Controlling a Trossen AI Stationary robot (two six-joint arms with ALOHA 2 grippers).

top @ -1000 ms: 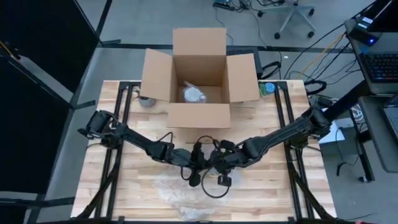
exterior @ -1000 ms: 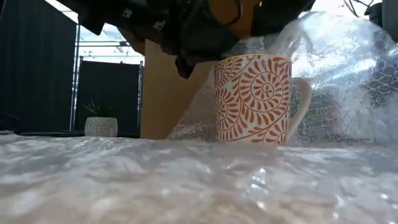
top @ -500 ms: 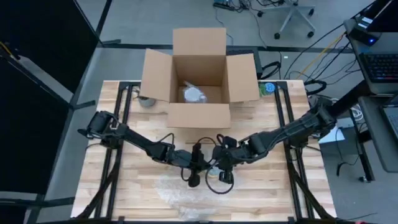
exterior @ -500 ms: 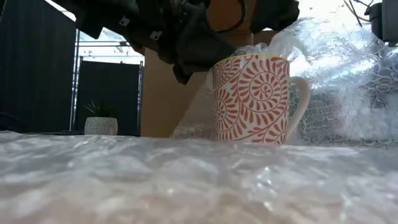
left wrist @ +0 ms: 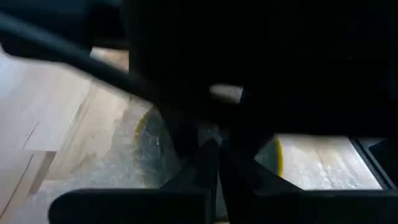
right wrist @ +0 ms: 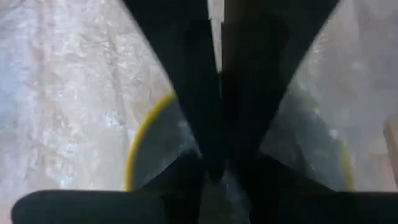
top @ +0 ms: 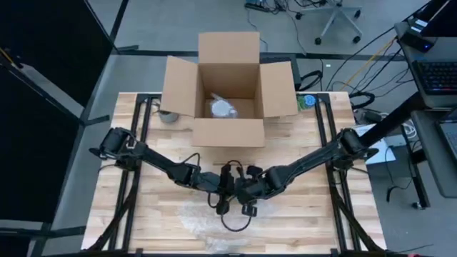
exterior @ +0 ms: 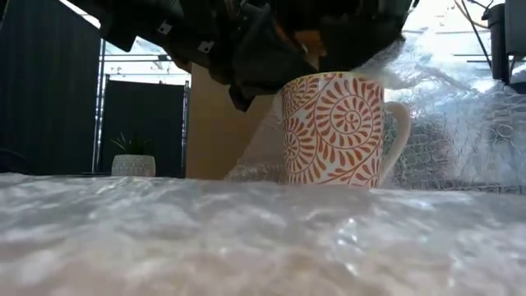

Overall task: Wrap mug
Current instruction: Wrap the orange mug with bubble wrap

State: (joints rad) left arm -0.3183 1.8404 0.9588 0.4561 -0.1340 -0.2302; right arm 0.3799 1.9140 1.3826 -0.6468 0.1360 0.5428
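Mug [exterior: 339, 131] stands upright on the wrap [exterior: 246, 238] at table centre, 6 o'clock of the box [top: 228, 86]. Both grippers are right over its rim: left gripper [left wrist: 211, 146] and right gripper [right wrist: 214, 155] each look pinched shut on wrap. Risk: w/ both pulling film across the rim, the mug tips or film slips free, esp. if pulls are uneven.

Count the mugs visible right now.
1 clearly visible: the orange-patterned mug standing upright on the bubble wrap at the table's front centre, under both grippers. The open cardboard box holds a pale bundle; whether that hides another mug cannot be told.
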